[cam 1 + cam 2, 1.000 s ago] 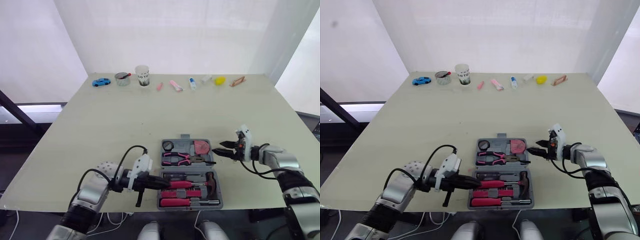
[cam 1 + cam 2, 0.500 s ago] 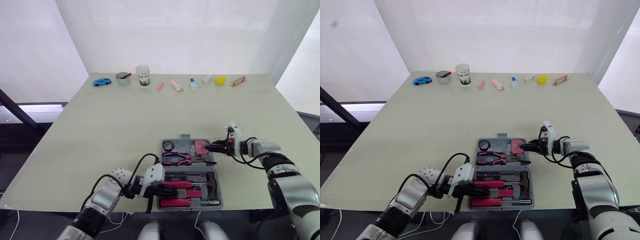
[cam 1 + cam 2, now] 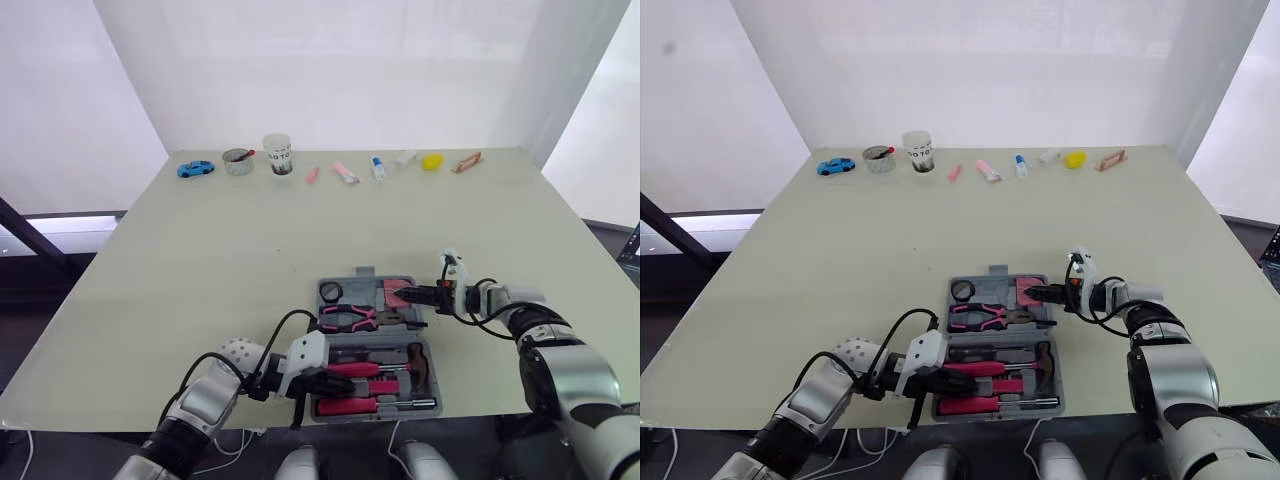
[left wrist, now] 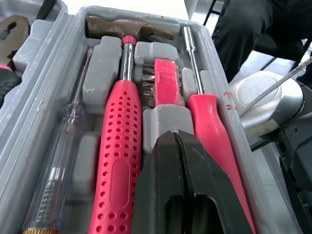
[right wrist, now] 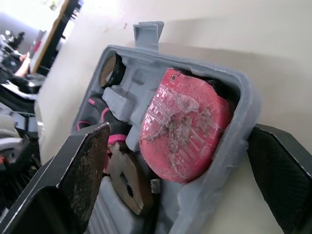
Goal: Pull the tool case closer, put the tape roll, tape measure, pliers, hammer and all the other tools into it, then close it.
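My right claw [image 3: 412,294] gaped astride the far right corner of the tool case [image 3: 366,274], nearest, I judged, to fold it; my left claw [image 3: 330,376] lay shut, empty, over its near half.

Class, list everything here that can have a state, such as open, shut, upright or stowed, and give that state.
tool case: open, lying flat.
hammer: stowed in the case's near half.
pliers: stowed in the far half.
tape measure: seated in the far half's corner pocket.
tape roll: stowed in the far half.
left gripper: shut, over the near half.
right gripper: open, straddling the case's corner.
paper cup: upright.
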Available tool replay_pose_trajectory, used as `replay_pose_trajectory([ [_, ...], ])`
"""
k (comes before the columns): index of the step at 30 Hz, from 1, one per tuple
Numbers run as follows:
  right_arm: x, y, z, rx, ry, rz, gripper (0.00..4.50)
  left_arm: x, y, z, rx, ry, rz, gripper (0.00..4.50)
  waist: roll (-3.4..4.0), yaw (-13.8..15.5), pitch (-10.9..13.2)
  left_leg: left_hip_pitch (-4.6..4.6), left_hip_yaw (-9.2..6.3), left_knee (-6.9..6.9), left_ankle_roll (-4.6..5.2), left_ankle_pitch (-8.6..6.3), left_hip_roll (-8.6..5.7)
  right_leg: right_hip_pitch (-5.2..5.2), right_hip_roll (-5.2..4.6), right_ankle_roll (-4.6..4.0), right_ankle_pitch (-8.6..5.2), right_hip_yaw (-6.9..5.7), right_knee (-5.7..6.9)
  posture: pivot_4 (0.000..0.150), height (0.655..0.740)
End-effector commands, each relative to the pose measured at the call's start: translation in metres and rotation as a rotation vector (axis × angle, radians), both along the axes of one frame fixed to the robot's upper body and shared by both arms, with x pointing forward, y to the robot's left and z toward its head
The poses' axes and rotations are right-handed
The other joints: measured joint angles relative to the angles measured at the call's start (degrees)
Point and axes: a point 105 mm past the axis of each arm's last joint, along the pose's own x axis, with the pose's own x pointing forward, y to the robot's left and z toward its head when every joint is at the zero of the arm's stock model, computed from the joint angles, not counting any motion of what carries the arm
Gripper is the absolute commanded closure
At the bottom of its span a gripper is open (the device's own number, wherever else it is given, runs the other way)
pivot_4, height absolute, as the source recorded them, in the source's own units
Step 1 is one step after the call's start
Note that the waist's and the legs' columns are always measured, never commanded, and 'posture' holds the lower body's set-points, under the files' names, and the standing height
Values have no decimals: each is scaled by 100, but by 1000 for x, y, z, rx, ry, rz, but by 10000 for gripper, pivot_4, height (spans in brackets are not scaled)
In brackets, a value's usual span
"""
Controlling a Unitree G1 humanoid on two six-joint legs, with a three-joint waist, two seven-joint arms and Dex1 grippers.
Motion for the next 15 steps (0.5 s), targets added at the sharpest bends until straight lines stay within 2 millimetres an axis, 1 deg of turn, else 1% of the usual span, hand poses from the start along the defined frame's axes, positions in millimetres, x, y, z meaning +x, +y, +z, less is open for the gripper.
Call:
replay_pose_trajectory([
  [1,-1,12,8,106,-4,17,992,-9,5,-23,78,72,13,45000,0,-3,0,0,0,0,0,0,0,0,0,0,0,0,0,1500,7400],
  [3,-2,12,10,124,-18,25,992,-9,5,-23,77,72,11,45000,1,-2,1,0,0,0,0,0,0,0,0,0,0,0,0,1500,7400],
  [6,0,11,26,236,-51,30,992,-8,5,-23,75,61,7,45000,2,-1,1,-1,0,-1,0,0,0,0,-1,0,0,2,-2,1500,7400],
  [8,-2,10,32,255,-80,61,992,-5,3,-19,57,33,11,45000,2,0,1,-1,0,-1,0,0,0,-1,-1,1,0,3,-2,1500,7400],
  [12,-10,9,47,331,-117,144,992,2,-2,-2,-29,-2,37,45000,4,6,3,-2,0,-1,0,0,-1,-1,-2,1,0,2,-2,1500,7400],
  [15,-17,9,53,357,-125,207,992,1,2,10,-63,-15,61,45000,4,2,7,-7,-2,-1,0,0,-1,-5,-2,1,0,1,-1,1500,7400],
])
